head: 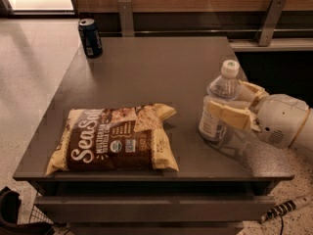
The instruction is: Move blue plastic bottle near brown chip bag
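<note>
The blue plastic bottle (218, 103), clear with a white cap and a pale label, is upright near the table's right front. My gripper (230, 109) reaches in from the right and is shut on the bottle's body, with a tan finger (230, 114) across its front. I cannot tell whether the bottle's base touches the table. The brown chip bag (115, 139), brown and yellow with white "Sea Salt" lettering, lies flat at the table's front left, a short gap to the left of the bottle.
A dark blue soda can (90, 37) stands at the table's back left corner. The grey table (146, 72) has a wooden wall and metal brackets behind it. The table's right edge is just under my arm (288, 121).
</note>
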Tool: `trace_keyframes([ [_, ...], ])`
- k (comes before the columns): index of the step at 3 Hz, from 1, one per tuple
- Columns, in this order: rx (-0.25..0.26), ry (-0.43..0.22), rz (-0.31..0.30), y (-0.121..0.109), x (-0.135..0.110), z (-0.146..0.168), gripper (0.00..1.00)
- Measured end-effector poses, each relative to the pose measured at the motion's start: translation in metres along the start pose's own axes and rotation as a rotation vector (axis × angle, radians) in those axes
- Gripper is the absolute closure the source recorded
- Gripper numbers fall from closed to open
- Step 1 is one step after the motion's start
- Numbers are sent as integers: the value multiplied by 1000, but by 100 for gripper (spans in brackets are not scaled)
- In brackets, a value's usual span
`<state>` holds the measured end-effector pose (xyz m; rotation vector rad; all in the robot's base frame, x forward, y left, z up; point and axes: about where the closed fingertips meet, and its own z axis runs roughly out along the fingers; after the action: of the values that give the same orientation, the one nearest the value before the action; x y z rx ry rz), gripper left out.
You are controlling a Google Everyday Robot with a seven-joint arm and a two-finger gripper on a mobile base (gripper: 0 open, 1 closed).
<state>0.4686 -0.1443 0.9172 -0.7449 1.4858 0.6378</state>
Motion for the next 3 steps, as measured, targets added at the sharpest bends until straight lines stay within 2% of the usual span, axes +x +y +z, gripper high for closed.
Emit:
trace_keyframes([
  [1,-1,-2,-1,1,-1,-1,100],
  [2,-1,-2,-1,1,-2,-1,83],
  [3,-5,-1,-2,3,-2,1,61],
])
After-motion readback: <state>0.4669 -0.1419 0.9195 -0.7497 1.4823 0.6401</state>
